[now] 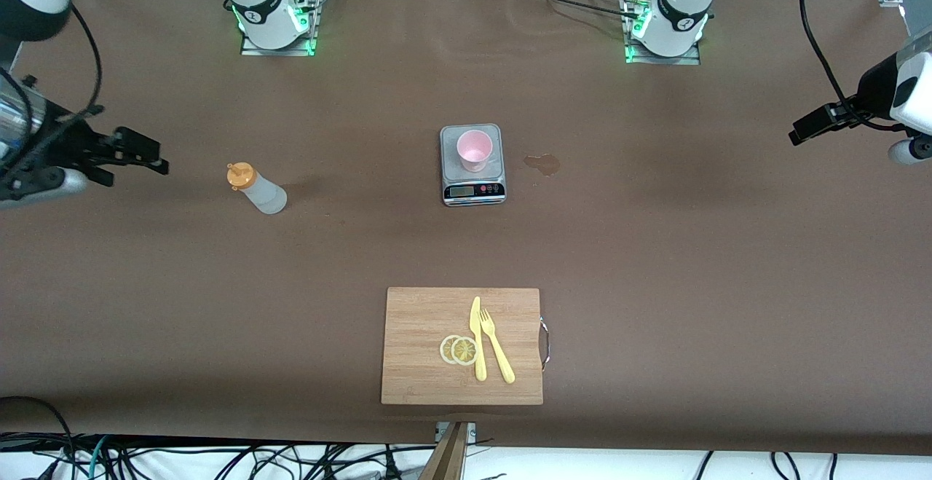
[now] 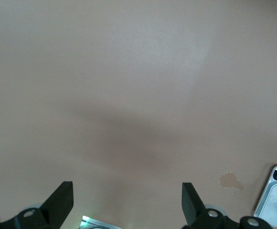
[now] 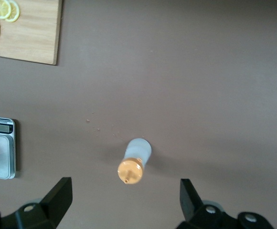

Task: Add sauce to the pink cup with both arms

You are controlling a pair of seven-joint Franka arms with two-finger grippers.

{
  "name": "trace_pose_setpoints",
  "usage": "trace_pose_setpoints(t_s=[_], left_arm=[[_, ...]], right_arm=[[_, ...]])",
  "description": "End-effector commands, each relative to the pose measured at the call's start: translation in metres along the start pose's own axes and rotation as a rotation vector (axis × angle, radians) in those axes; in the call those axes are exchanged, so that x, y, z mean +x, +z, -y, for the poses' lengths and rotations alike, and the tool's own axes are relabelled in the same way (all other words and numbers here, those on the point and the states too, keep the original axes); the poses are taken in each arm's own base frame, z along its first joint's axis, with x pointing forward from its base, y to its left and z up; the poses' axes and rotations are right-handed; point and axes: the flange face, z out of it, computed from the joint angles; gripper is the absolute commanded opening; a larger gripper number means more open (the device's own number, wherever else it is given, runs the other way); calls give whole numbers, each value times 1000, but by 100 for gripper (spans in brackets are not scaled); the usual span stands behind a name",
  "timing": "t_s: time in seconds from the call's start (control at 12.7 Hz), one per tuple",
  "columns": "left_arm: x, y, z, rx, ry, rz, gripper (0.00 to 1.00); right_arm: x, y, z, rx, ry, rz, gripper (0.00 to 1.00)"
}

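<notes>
Surveying from largest item down: the scale (image 1: 472,167) sits mid-table with the pink cup (image 1: 474,150) upright on its platform, and the capped sauce bottle (image 1: 256,189) stands well apart toward my right arm's end. My right gripper (image 3: 122,200) hangs spread wide above that bottle, my left gripper (image 2: 127,202) equally wide over bare table, neither holding anything. Whether sauce is in the cup I cannot tell, so this fits either a pending pour or a finished one.

- You have a bamboo cutting board (image 1: 437,349) at the table's six o'clock edge.
- On it: yellow knife (image 1: 477,338), yellow fork (image 1: 496,345), two lemon slices (image 1: 459,349).
- Brown spill (image 1: 543,164) near centre.
</notes>
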Motion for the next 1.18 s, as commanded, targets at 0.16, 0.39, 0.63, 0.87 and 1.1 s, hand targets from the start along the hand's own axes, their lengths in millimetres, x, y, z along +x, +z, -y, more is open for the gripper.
trace_pose_setpoints(t_s=[0.16, 0.39, 0.63, 0.87, 1.1], left_arm=[[1, -5, 0, -22, 10, 1, 100], [1, -5, 0, -21, 10, 0, 100], [1, -5, 0, -22, 13, 1, 100], [1, -5, 0, -22, 13, 1, 100], [1, -5, 0, -22, 13, 1, 100]], right_arm=[[-23, -16, -13, -171, 3, 32, 100], [-26, -13, -14, -170, 19, 59, 100], [-25, -10, -17, -172, 58, 62, 100], [-16, -7, -24, -164, 70, 62, 100], [-15, -7, -22, -161, 66, 60, 100]])
